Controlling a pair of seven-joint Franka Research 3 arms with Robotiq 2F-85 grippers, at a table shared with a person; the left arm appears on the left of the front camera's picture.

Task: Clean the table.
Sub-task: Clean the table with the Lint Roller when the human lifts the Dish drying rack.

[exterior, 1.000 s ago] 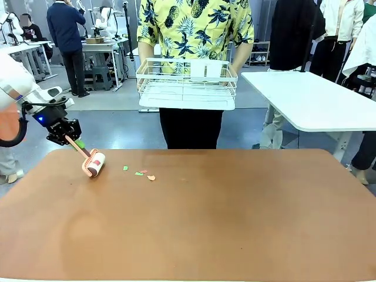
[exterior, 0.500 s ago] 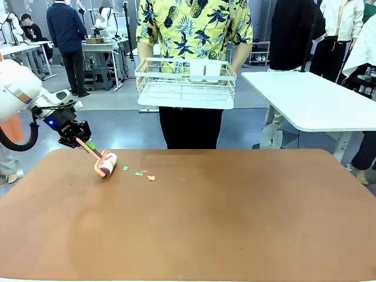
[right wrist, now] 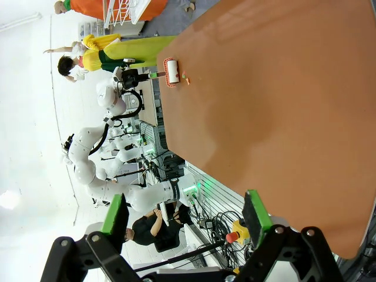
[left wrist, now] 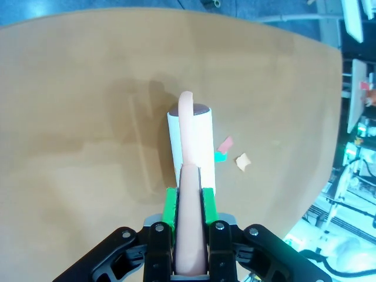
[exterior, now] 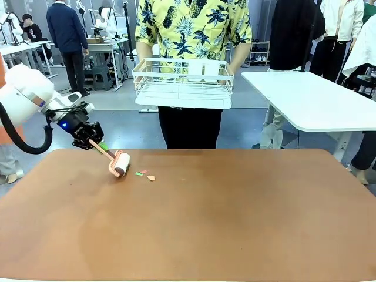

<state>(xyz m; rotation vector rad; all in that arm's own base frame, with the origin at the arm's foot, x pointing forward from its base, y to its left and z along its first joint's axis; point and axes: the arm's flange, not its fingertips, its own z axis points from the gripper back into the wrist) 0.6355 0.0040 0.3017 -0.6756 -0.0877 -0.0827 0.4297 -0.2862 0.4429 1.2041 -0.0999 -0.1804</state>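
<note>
My left gripper (exterior: 96,143) is shut on the peach handle of a lint roller (exterior: 120,164), whose white roll rests on the reddish-brown table (exterior: 200,223) near its far left. In the left wrist view the left gripper (left wrist: 189,200) clamps the handle between green pads, with the lint roller (left wrist: 192,141) lying straight ahead. A few small paper scraps (exterior: 144,174), green, pink and orange, lie just right of the roll, seen as scraps (left wrist: 230,154) beside it. My right gripper (right wrist: 185,216) hangs open high above the table (right wrist: 276,100), nothing between its fingers.
A person in a yellow patterned shirt stands at the far side holding a white wire basket (exterior: 183,83). A white-topped table (exterior: 311,100) stands at the back right. Other people stand farther back.
My left gripper has swept the lint roller rightward across the table, from well left of the scraps to right beside them. The person's basket shifted slightly left.
</note>
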